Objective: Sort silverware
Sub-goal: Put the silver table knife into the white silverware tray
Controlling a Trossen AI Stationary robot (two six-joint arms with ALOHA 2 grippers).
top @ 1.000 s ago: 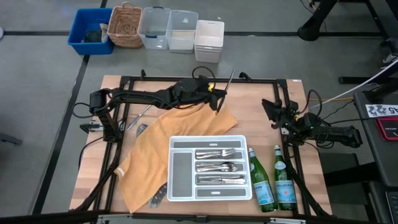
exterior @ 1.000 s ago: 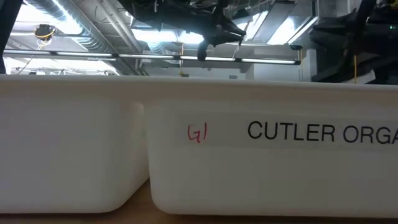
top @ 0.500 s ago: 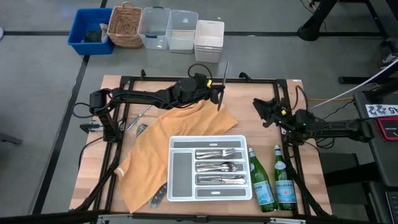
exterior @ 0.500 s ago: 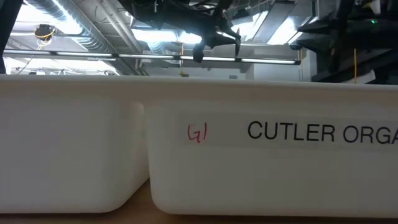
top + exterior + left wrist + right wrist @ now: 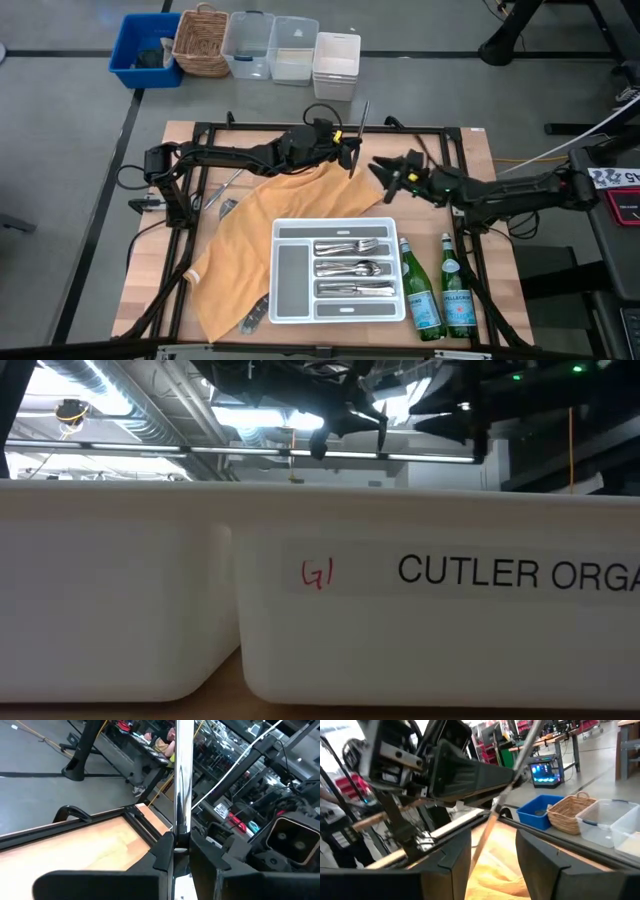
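Overhead, my left fingers [image 5: 349,150] are gripping a knife [image 5: 358,125] near its middle, holding it upright above the far edge of the orange cloth [image 5: 270,225]. From my left wrist, the knife [image 5: 182,775] is rising straight up between the fingers [image 5: 165,852]. My right fingers [image 5: 385,175] are standing partly open and gripping nothing, just beside the knife, reaching in over the table [image 5: 420,150]. From my right wrist, the knife [image 5: 507,790] is slanting across the gap between those fingers [image 5: 452,852]. Nearer the front edge, the tray [image 5: 338,312] is holding sorted forks [image 5: 350,246], spoons [image 5: 352,268] and knives [image 5: 355,289] in separate slots. Loose silverware is lying near the cloth: one piece [image 5: 228,185] at its left, another [image 5: 253,317] at its near edge. Two green bottles [image 5: 440,295] are standing right of the tray.
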